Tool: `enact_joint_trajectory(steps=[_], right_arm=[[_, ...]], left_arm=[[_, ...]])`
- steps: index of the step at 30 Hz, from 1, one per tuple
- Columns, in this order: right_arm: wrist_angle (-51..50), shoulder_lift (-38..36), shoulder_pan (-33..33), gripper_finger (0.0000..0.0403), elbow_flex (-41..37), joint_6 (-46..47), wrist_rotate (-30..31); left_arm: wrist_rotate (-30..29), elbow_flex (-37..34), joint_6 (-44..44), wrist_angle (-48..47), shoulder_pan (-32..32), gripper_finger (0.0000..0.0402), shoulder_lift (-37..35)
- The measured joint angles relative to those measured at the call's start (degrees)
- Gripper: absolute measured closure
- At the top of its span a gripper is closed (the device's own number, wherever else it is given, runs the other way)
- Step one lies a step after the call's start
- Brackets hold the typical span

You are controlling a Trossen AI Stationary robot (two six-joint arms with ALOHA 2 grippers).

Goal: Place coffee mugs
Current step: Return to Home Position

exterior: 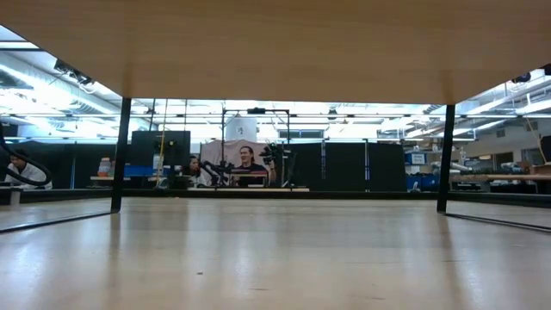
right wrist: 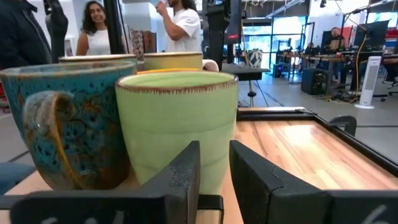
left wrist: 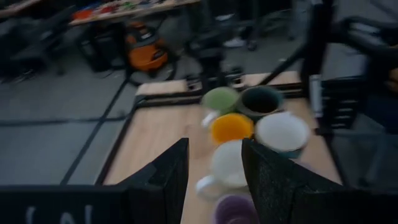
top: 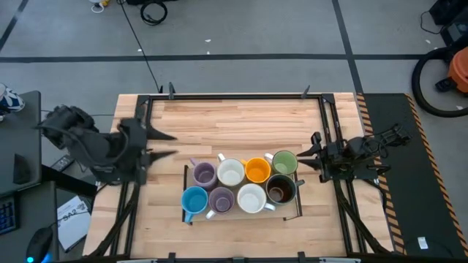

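Observation:
Eight mugs stand in two rows on a wooden shelf (top: 186,172) at the table's middle. The far row holds lavender (top: 203,174), white (top: 231,173), orange (top: 257,170) and green (top: 284,162). The near row holds light blue (top: 194,199), lavender (top: 221,199), white (top: 251,198) and dark brown (top: 280,190). My right gripper (top: 307,155) is open, level, just right of the green mug (right wrist: 177,124), with the dark mug's teal outside (right wrist: 62,124) beside it. My left gripper (top: 167,145) is open over the table's left side, pointing at the mugs (left wrist: 231,127).
A black metal frame (top: 241,96) runs along the table's far edge and down both sides. Bare wood lies between the shelf and the far edge. Beyond the table, people (right wrist: 180,28) stand in the room. The low view shows no mug or gripper.

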Motion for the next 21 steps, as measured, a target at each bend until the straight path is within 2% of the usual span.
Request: enact_joint_trajectory(steps=[4,10,14,21], right_arm=[[0.1,0.0,0.0,0.0312,-0.5,0.0,0.1],[0.0,0.0,0.0,0.0312,-0.8,-0.1,0.1],[0.0,0.0,0.0,0.0312,-0.8,-0.1,0.1],[0.0,0.0,0.0,0.0312,-0.8,-0.2,0.2]], left_arm=[[-6.6,-4.5,-5.6,-4.5,-1.7,0.0246,-3.1],[-9.0,-25.4,-11.6,1.1,-3.9,0.0246,-14.1],[-8.3,-41.5,-12.3,11.4,-3.9,0.0246,-23.5],[-1.8,-65.2,-2.5,34.0,-2.8,0.0246,-40.8]])
